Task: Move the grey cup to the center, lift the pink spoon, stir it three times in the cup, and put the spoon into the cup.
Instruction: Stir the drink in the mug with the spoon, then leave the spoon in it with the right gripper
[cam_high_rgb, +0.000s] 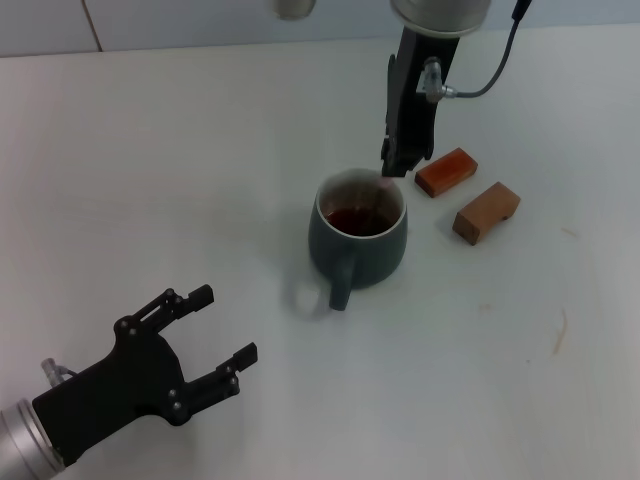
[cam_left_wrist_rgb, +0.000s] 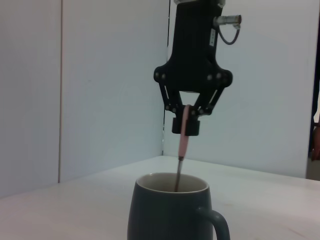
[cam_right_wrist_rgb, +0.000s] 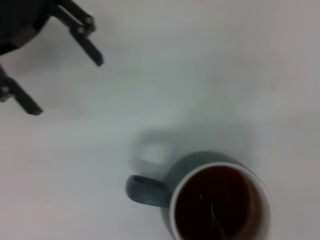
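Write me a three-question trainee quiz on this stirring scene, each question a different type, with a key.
1. True or false: the right gripper holds the pink spoon upright, its lower end inside the grey cup.
2. The left gripper is: A) shut on the cup's handle B) open, apart from the cup, near the table's front C) holding a block.
3. Fill in: two brown wooden ___ lie beside the cup.

Key: 1 true; 2 B; 3 blocks.

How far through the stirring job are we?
The grey cup sits mid-table. The right end effector holds the pink spoon upright, its bowl in the liquid, so stirring is underway. Releasing the spoon remains. The left end effector hangs open, near the table's front.
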